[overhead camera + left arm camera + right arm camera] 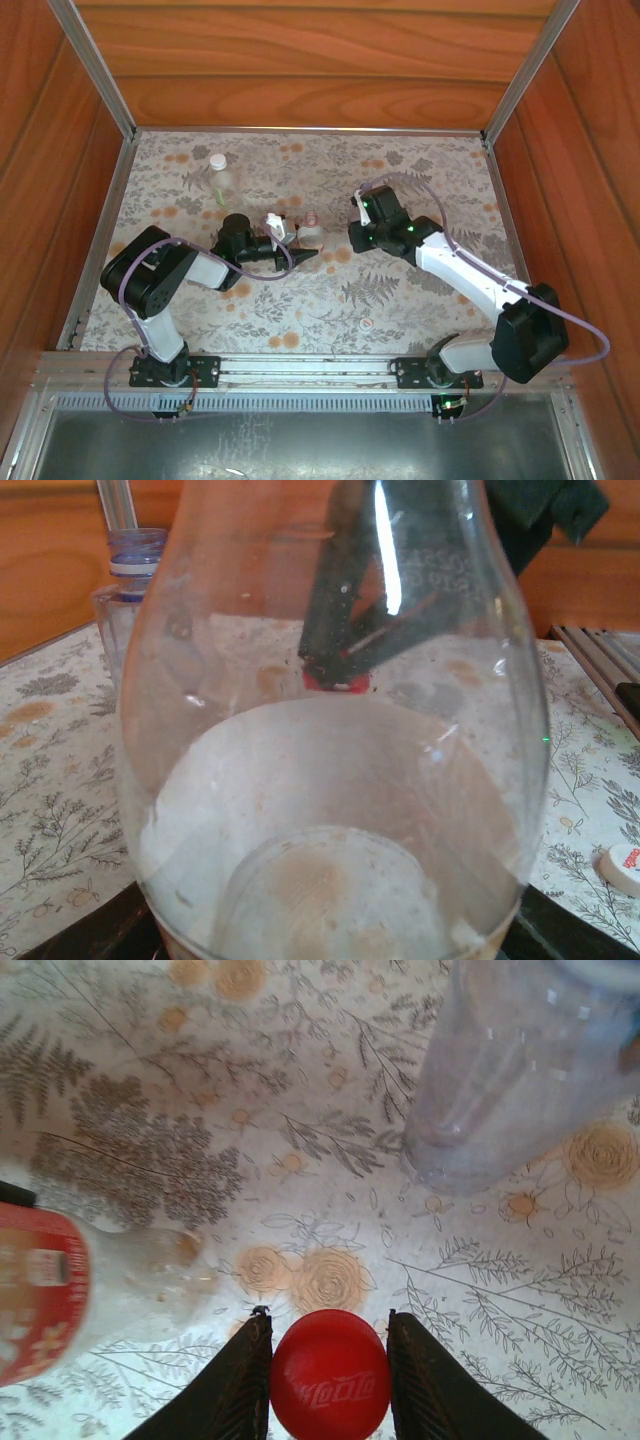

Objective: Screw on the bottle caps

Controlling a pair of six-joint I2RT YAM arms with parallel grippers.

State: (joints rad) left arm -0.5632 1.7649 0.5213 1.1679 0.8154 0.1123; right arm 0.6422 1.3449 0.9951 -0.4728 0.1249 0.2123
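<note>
Bottle-capping on the floral table point(150, 1080): my right claw point(327, 1318) is pinching the red cap point(330, 1375) while my left claw point(305, 250) is gripping the red-labelled bottle point(40, 1290) near the table's middle, the bluish bottle point(520, 1070) standing close by and a pale cap point(625, 868) lying loose.

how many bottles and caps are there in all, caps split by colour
bottles: 3 (plain bottle, red-label bottle, bluish bottle)
red caps: 1 (red cap)
white caps: 2 (loose white cap, fitted white cap on the plain bottle)
total: 6
</note>
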